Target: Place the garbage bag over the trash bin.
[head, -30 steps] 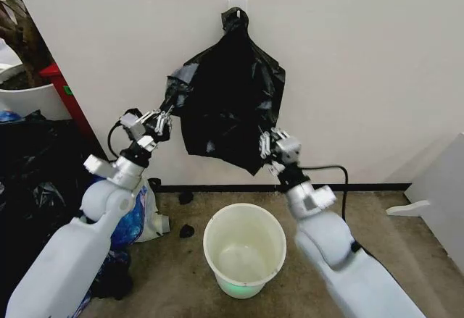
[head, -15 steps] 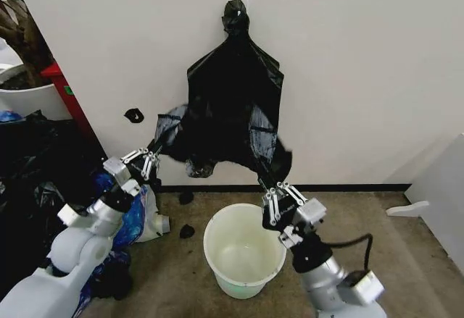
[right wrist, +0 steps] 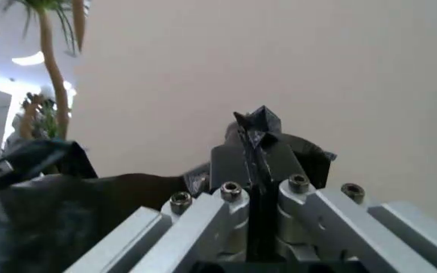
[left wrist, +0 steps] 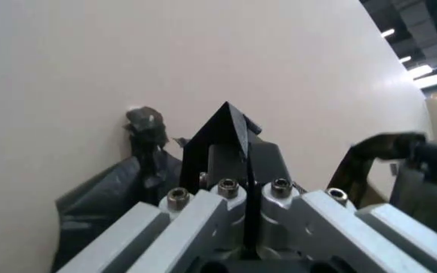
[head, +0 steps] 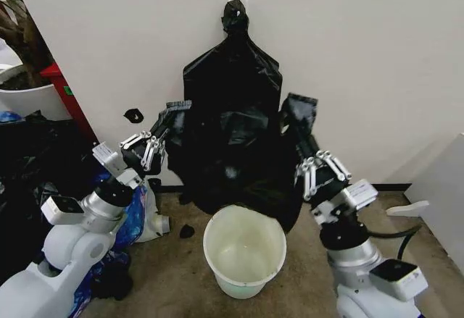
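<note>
While the bag (head: 230,137) hangs spread against the wall above the bin (head: 244,249), the left gripper (head: 161,134) and right gripper (head: 310,157) each pinch an edge of it, jaws closed. Next, seemingly, lower its mouth around the rim.

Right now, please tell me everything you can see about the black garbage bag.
The garbage bag is thin, glossy black plastic, wrinkled. Its knotted neck hangs from a white hook on the wall, and the body drapes down to just above the rim of the white trash bin. The left hand and the right hand are each shut on a side edge, spreading the bag wide.
</note>
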You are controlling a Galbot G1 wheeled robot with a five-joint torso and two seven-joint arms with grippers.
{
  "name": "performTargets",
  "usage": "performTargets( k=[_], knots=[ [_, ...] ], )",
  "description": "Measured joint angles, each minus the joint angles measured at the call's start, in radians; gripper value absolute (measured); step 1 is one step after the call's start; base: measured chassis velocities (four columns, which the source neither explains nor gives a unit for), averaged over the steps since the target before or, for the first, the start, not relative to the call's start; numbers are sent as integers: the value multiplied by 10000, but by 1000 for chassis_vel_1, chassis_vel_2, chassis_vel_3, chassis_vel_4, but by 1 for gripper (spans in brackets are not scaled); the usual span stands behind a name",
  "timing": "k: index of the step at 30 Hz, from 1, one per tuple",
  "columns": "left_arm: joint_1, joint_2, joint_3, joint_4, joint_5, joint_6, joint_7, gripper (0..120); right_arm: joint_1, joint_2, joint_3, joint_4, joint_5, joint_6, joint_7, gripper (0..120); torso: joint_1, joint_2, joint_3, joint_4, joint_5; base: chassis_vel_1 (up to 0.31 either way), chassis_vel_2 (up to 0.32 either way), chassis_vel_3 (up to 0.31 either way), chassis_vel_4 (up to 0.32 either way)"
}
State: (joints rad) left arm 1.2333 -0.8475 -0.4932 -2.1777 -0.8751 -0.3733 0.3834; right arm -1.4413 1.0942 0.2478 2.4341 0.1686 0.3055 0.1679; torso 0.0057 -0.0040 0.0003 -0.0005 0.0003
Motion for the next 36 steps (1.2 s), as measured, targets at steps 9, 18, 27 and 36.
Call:
performTargets(
  k=[9, 18, 27, 36],
  knots=[
    [164, -391, 473, 46, -213, 286, 11, 0, 112, -153, 115, -186, -43, -343, 618, 0, 0, 0, 0, 1, -3, 0, 0, 0, 0],
    [183, -426, 327, -968, -1158, 789, -170, 0, 98, -104, 107, 283, -48, -486, 896, 0, 0, 0, 0, 1, -1, 0, 0, 0, 0],
    [407, -568, 321, -1394, -1383, 952, -257, 0, 46, -146, 208, 656, 6, -544, 959, 0, 0, 0, 0, 1, -1, 0, 0, 0, 0],
    [926, -1042, 693, -1238, -1173, 1008, -255, 0, 5, -139, 41, 158, -19, -621, 1008, 0, -1, 0, 0, 1, -1, 0, 0, 0, 0]
  ],
)
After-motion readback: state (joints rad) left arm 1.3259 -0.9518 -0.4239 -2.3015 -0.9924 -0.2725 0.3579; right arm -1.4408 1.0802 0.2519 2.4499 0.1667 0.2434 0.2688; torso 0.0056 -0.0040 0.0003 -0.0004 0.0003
